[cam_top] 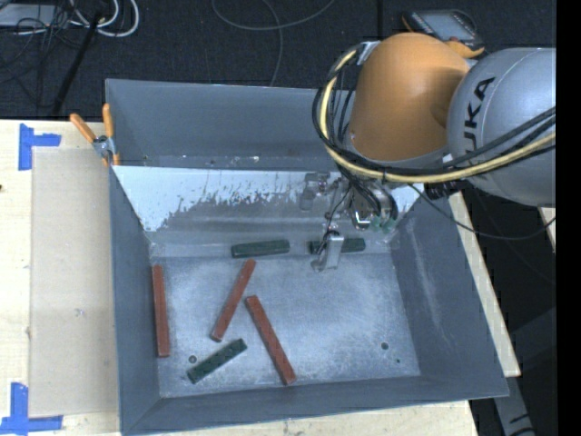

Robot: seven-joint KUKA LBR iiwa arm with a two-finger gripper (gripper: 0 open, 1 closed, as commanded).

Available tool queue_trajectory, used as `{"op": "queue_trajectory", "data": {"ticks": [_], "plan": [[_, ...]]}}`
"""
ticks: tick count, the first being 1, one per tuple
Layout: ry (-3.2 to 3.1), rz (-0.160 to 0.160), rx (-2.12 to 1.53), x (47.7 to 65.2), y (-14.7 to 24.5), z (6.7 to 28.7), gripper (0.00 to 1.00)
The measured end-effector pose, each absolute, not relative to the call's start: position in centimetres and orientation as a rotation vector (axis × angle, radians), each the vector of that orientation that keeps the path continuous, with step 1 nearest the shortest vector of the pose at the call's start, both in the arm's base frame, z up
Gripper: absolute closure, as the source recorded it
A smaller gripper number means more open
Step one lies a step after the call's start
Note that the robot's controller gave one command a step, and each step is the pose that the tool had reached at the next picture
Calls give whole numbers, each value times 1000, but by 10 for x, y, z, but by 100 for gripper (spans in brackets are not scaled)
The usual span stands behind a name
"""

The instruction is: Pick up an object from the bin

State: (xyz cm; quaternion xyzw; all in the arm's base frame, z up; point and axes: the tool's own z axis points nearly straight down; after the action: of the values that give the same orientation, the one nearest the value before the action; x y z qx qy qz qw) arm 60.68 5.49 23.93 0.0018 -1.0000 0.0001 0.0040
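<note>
tool [325,251] over a dark green bar [350,243] by the far wall of the bin [209,134]
the bar lies at that wall's foot; whether the tool is wide or narrow i cannot tell.

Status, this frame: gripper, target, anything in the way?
Gripper low at bin's far wall, over dark green bar. Second green bar farther along the wall, apart. Red-brown sticks mid-bin, not in the way.

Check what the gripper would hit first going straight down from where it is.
Most likely the short dark green bar by the back wall, directly under the gripper. Depth is unclear, so it might instead land on bare bin floor beside it.
</note>
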Motion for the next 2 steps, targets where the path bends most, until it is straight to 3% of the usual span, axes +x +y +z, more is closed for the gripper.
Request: {"op": "queue_trajectory", "data": {"ticks": [1, 2], "plan": [[-3142, -1, 4, 608, 55, 244, 0], [-3147, 0, 64, 608, 77, 190, 0]]}}
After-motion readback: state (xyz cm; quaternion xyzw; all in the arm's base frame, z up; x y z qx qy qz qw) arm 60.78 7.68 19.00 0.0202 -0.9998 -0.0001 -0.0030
